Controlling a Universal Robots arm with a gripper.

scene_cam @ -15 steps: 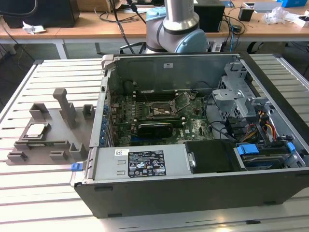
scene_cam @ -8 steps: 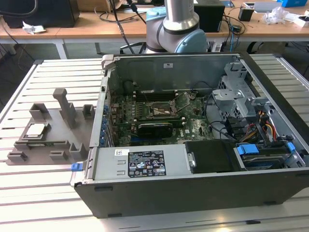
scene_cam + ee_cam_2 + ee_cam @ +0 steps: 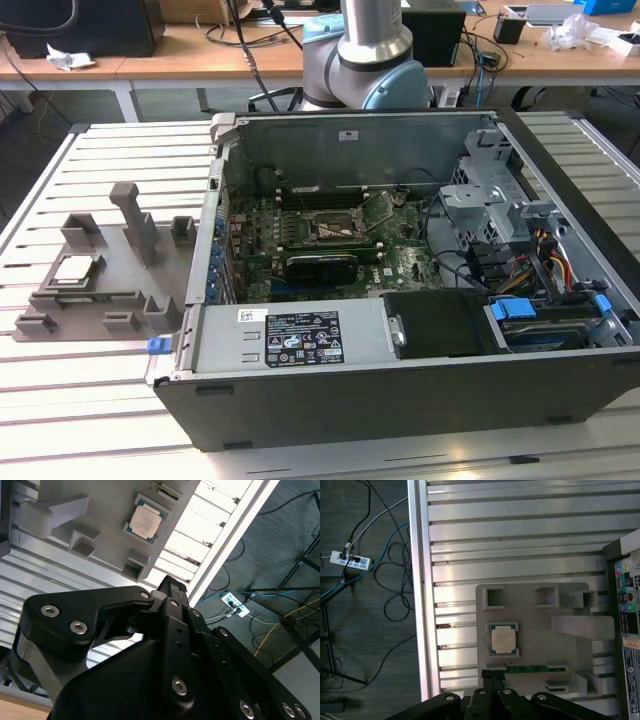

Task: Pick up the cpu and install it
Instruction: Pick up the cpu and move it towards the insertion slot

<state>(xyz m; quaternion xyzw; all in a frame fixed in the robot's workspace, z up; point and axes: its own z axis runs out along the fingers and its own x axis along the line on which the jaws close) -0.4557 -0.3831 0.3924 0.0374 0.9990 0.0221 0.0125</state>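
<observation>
Silver-grey cpu (image 3: 503,640) lies in its pocket on the grey holder (image 3: 535,645), beside the computer case (image 3: 400,410). Your gripper (image 3: 492,674) hangs above, jaws closed and empty. Descending so, you could strike the chip or tilt it in the pocket.

The exterior view's top edge cuts off my arm (image 3: 372,45); the motherboard socket (image 3: 335,228) is too small to judge.
</observation>
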